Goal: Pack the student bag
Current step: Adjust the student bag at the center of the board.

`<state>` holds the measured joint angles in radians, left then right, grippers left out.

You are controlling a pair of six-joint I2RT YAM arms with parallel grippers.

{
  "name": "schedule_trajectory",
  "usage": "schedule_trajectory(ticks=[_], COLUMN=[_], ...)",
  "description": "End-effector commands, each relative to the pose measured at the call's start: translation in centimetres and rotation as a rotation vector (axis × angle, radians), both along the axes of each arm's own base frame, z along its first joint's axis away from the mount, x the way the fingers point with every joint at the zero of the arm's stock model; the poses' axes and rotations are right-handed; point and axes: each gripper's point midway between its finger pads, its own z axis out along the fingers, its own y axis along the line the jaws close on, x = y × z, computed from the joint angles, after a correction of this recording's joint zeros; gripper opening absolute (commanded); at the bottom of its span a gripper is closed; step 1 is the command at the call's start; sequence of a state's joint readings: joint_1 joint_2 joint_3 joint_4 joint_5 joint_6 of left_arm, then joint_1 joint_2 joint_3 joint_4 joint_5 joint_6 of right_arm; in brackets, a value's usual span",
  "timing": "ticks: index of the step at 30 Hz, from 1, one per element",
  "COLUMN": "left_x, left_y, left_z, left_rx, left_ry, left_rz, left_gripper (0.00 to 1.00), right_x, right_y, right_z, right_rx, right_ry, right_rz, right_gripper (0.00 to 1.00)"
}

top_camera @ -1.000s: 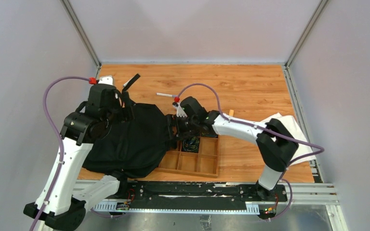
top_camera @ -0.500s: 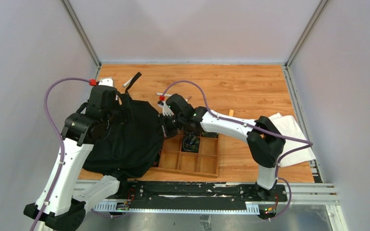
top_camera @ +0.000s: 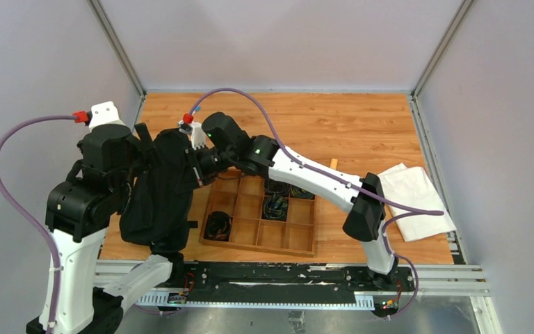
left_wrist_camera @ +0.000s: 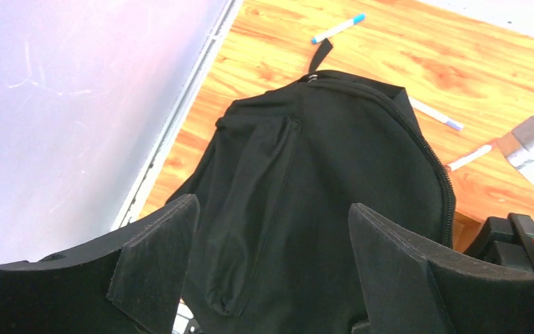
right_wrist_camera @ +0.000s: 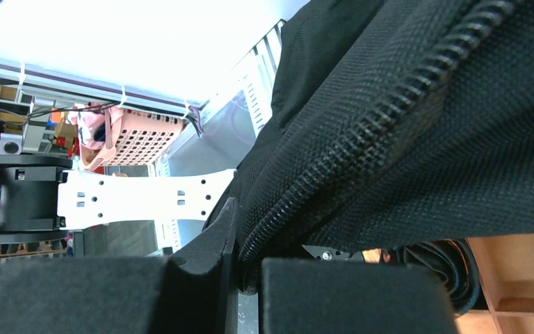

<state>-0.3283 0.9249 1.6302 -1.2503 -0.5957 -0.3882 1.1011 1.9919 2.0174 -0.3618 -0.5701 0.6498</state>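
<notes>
**Soft black bag pinched at its zipper, left gripper spread above it**

The student bag lies heaped at the left side of the bench, just beside the left edge of the wooden tray. I cannot tell whether it touches the tray. The right arm reaches across the tray to it. In the right wrist view, the right gripper is clenched with only a thin gap between its pads, and the bag's zipper edge runs into that gap, so it looks to be grasping the fabric at the zipper line. The left gripper is released, its fingers wide apart above the bag and not touching it.

The bag reads as limp cloth. It folds and slumps and has no wall of its own, so it will likely sag away from any single hold and its mouth will fall shut. It is probably light. The zipper seam is the firmest line to pinch. The top loop and the seamed edges are other fair holds. A flat panel would only bunch and slip. A second hold on the opposite lip should spread the opening.

Markers lie on the bench beyond the bag, and coiled cables sit in the tray.
</notes>
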Motion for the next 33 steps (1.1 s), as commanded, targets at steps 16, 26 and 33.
schedule_trajectory(ticks=[16,26,33], left_x=[2.2,1.0,0.0], left_y=[-4.3,-4.6,-0.8], left_z=[-10.0,-17.6,-19.1], left_rx=[-0.032,-0.036,0.007], left_ry=[0.285,0.459,0.411], left_rz=[-0.179,-0.174,0.104], left_gripper=[0.85,0.83,0.75], right_x=[1.7,4.1,6.0], right_y=[-12.8,-18.8,-20.4], right_z=[-6.4,-13.9,-11.1], right_rx=[-0.198,-0.465,-0.447], right_ry=[-0.197,-0.201,-0.256], right_rz=[-0.275,-0.363,-0.455], right_gripper=[0.00,0.69,0.67])
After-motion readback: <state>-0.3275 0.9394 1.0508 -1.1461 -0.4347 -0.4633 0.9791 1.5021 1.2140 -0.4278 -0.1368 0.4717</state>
